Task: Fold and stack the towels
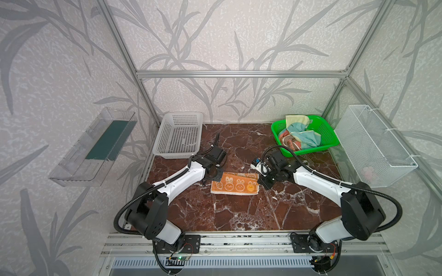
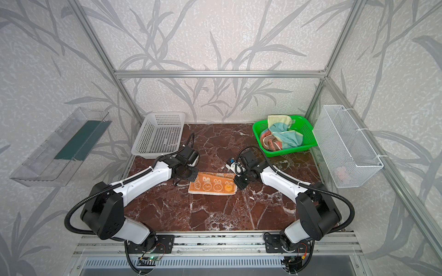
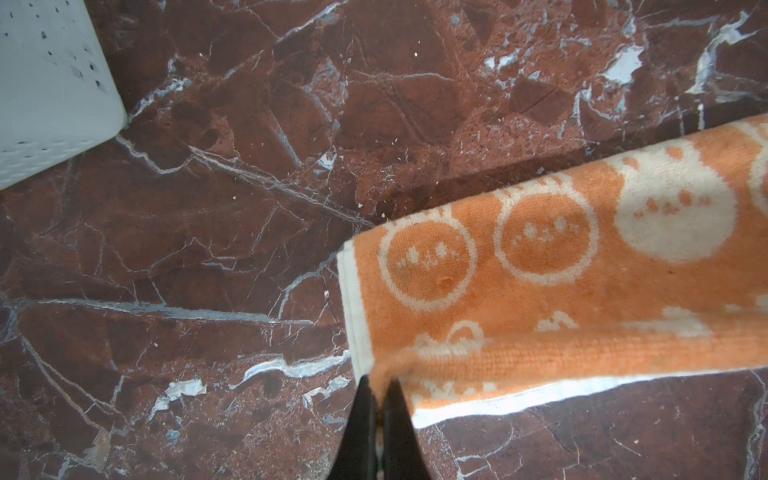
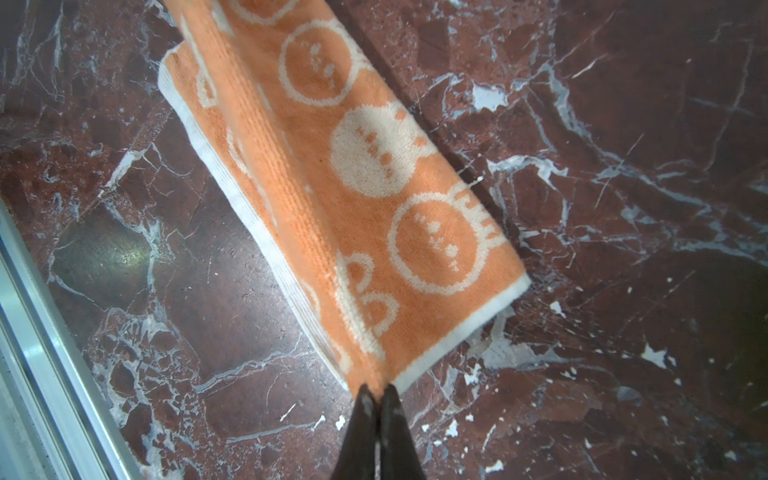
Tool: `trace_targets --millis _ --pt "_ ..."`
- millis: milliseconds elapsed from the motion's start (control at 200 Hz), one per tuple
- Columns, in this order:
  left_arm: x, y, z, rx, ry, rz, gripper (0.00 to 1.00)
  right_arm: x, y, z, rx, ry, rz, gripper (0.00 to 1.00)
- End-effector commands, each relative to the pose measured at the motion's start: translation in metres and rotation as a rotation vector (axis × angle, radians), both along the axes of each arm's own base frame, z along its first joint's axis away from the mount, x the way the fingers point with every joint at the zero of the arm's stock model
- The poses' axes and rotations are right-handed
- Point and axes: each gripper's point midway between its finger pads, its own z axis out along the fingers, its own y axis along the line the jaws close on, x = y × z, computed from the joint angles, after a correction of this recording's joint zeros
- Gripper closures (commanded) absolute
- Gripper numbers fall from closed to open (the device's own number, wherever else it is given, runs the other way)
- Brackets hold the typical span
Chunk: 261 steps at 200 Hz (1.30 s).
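towel (image 1: 235,185) — between left gripper (image 3: 380,379), right gripper (image 4: 377,389) (pinched)

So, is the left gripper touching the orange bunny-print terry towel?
Touching. The left wrist view shows the left gripper shut on the orange bunny-print terry towel, its edge pinched between the black jaws.

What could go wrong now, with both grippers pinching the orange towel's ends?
The left gripper and right gripper each pinch only a small corner tip of the orange towel; either could slip, dropping the fold crooked. The lifted layer sits offset from the white border beneath, so the edges may land misaligned.
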Motion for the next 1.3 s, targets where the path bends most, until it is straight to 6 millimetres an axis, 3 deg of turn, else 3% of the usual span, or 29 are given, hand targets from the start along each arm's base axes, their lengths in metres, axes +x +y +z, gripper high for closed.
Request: trace_targets --millis 0,525,980,1095,1300 --pt "-0.009 0.012 -0.004 0.027 0.005 0.048 1.0 -0.015 -0.012 -0.009 -0.043 0.052 -0.035 1.0" --pt "-0.022 0.01 -0.037 0.025 0.074 0.061 1.0 -0.018 -0.01 -0.029 -0.085 0.143 -0.058 1.0" --pt "-0.025 0.01 -0.046 0.041 0.092 0.067 1.0 -0.026 -0.003 -0.041 -0.142 0.26 -0.075 0.97" --pt "-0.027 0.011 -0.046 0.045 0.094 0.079 0.86 -0.029 -0.002 -0.044 -0.153 0.292 -0.079 0.93" --pt "-0.03 0.009 -0.038 0.004 0.075 0.099 0.74 -0.034 -0.003 -0.043 -0.161 0.309 -0.084 0.87"
